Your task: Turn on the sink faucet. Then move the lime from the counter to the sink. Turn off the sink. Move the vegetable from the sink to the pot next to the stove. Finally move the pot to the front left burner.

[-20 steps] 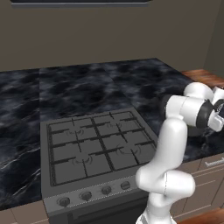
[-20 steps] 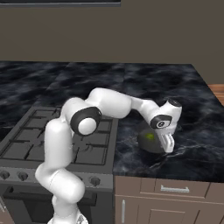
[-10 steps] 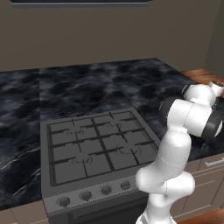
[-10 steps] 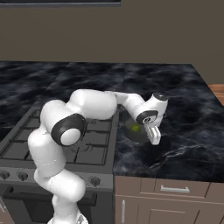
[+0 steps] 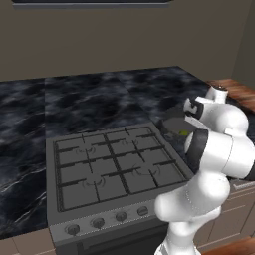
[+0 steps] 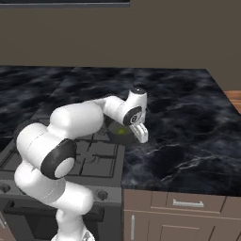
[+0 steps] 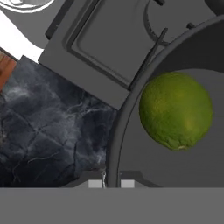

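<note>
Beside the grey steel gas stove (image 5: 107,169) with its black grid grates, held up above the black marble-look counter (image 6: 188,122) with pale veins, I see the small round dark grey metal pot (image 7: 131,131). Its rim overlaps the stove's edge in my hand view, so it hangs right above the boundary of stove and counter. Inside the pot lies the small round yellow-green lime (image 7: 176,110), resting on the pot floor close to the wall. From the right base view I can make out the lime (image 6: 122,131) as a green patch under the white wrist, and the gripper (image 6: 140,134) angled down just beside it. Its fingers are clenched on the pot's rim, the tips meeting at the wall in my hand view (image 7: 112,183). From the left base view, the pot (image 5: 175,125) shows behind the arm's forearm.
</note>
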Motion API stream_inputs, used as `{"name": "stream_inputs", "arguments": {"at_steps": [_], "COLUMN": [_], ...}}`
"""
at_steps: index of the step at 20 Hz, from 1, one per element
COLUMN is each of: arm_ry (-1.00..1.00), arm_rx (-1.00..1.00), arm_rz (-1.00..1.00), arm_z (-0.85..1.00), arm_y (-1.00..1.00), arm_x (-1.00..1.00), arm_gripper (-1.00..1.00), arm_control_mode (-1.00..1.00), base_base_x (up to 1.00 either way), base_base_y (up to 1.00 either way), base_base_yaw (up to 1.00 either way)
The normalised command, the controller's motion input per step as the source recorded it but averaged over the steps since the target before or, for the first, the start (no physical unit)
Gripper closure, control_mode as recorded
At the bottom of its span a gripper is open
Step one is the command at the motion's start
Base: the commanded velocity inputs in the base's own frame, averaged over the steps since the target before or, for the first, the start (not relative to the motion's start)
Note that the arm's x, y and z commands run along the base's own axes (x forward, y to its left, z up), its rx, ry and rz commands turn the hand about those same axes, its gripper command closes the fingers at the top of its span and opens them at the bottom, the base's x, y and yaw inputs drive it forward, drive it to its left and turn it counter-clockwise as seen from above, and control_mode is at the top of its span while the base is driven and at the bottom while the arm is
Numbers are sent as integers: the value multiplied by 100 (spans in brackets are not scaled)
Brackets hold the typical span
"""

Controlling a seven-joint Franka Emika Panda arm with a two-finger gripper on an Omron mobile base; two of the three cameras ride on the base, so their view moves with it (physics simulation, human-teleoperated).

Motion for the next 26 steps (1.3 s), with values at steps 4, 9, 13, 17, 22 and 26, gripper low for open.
{"name": "stream_inputs", "arguments": {"at_steps": [4,9,13,17,22,26], "arm_ry": [0,0,1,0,1,2], "arm_rx": [-12,-11,-9,-8,-6,-1], "arm_rz": [21,23,24,24,23,20], "arm_z": [30,19,5,0,0,0], "arm_y": [100,100,100,100,100,100], "arm_x": [10,2,0,0,0,1], "arm_gripper": [100,100,100,100,100,100], "arm_control_mode": [-100,-100,-100,-100,-100,-100], "base_base_x": [0,0,0,0,0,0], "base_base_y": [0,0,0,0,0,0], "base_base_yaw": [0,0,0,0,0,0]}}
